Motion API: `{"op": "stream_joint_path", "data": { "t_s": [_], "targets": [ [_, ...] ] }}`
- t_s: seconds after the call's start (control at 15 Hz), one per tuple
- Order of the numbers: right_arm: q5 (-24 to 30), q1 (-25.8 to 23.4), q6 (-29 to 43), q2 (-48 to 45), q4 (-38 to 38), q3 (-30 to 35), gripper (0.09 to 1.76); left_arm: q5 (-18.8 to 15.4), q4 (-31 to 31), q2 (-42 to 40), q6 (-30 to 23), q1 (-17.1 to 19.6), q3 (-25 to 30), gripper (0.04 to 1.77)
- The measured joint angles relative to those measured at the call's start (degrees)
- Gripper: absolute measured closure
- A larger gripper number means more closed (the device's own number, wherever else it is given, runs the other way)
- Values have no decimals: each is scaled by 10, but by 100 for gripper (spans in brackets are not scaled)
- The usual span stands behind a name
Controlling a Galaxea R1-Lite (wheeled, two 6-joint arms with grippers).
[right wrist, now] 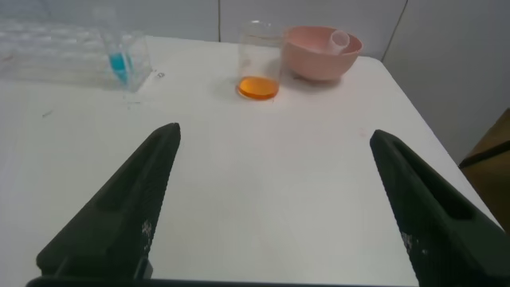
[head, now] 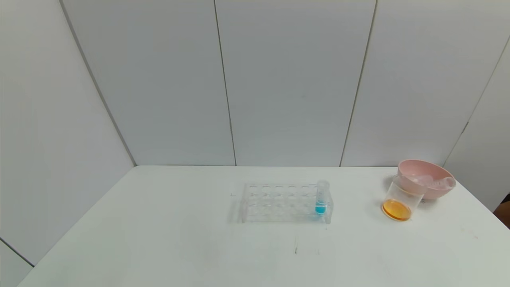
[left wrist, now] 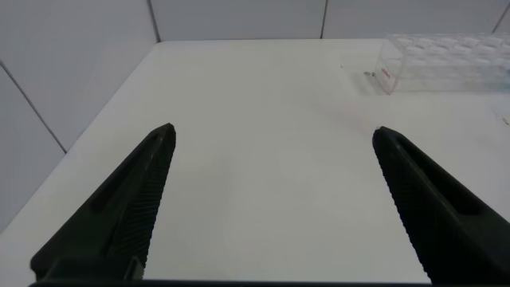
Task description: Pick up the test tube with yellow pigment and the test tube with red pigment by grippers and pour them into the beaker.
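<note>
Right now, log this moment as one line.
beaker: orange liquid inside | rack: blue tube only | pink bowl: empty tubes | left hand: open | right hand: open

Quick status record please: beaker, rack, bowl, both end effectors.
beaker: upright beside pink bowl, holds orange liquid
rack: table centre, only the blue tube in it, at its right end
pink bowl: table's far right, empty tubes lying inside
left end effector: open, above bare table
right end effector: open, holding nothing
</note>
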Motion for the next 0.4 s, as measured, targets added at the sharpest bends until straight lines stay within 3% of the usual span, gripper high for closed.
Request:
{"op": "stream_joint_path", "data": {
  "t_s": [0.4],
  "targets": [
    [5,1,0,0,-1,12,15,0,0,0,0,0,0,5]
  ]
}}
